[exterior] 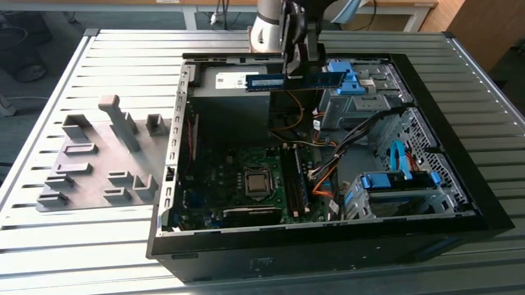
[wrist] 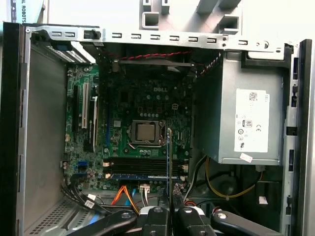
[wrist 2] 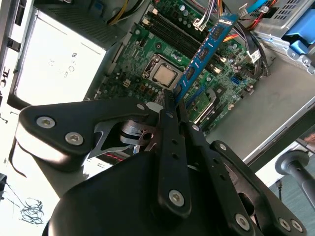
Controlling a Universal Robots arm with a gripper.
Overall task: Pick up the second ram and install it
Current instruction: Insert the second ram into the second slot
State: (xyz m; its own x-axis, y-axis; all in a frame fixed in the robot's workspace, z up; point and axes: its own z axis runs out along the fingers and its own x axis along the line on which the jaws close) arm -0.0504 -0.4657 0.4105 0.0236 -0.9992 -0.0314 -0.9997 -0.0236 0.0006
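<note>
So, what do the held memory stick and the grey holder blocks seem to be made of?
The memory stick, clamped by the gripper, looks like a rigid blue circuit board with matte black chips and a pale label. The holder blocks look like matte grey plastic, possibly printed: uniform colour, no shine.

I am looking into a robotics lab or workshop. An open computer case (exterior: 328,233) lies on a ribbed metal workbench (exterior: 74,246), its green circuit board (wrist: 142,108) bare. At the exterior view's left sits a set of grey plastic holder blocks (exterior: 98,160). At the far edge I see the robot arm's base (exterior: 271,27), desk legs (exterior: 190,15) and loose cables (exterior: 217,15).
</note>
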